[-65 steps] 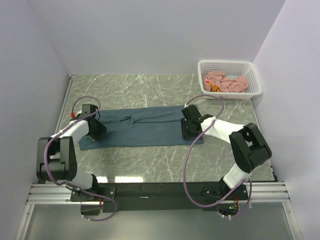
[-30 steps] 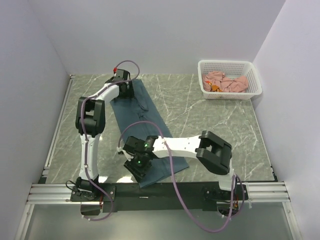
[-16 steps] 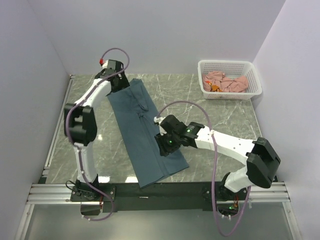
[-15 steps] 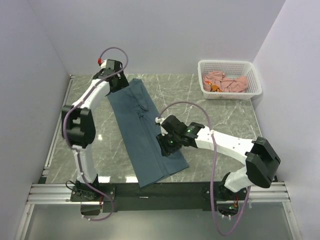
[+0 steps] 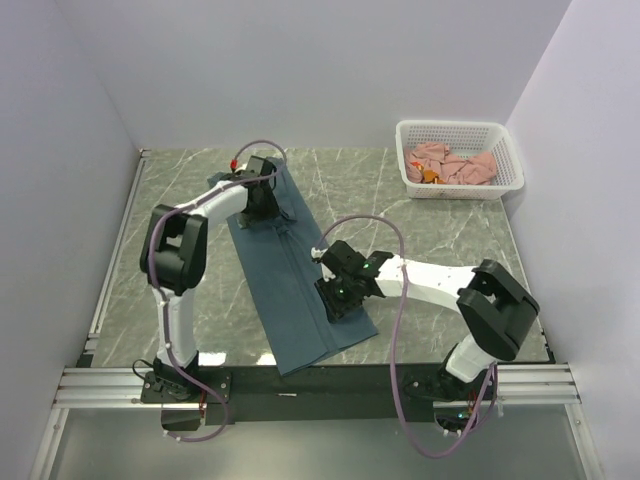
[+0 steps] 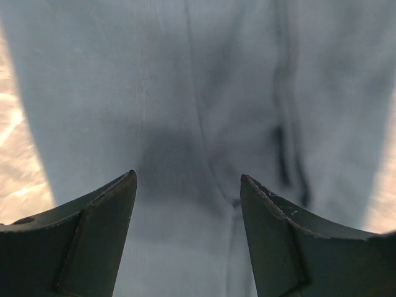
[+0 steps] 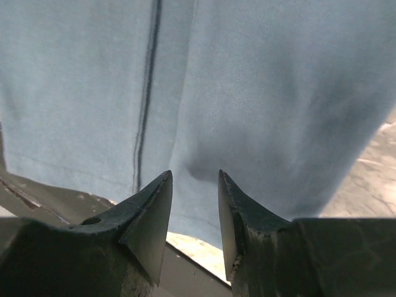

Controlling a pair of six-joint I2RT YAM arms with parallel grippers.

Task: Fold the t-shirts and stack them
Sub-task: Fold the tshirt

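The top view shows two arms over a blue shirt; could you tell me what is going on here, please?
Two robot arms are working on a dark blue t-shirt, which lies as a long folded strip slanting across the table. The left hand hovers open over its far end. The right hand sits at the strip's right edge towards the near end, jaws partly apart; whether it pinches cloth is unclear. Pink shirts lie crumpled in the white basket at the far right.

Left end effector [image 6: 185, 179] spread wide; right end effector [image 7: 195, 176] apparently part open.
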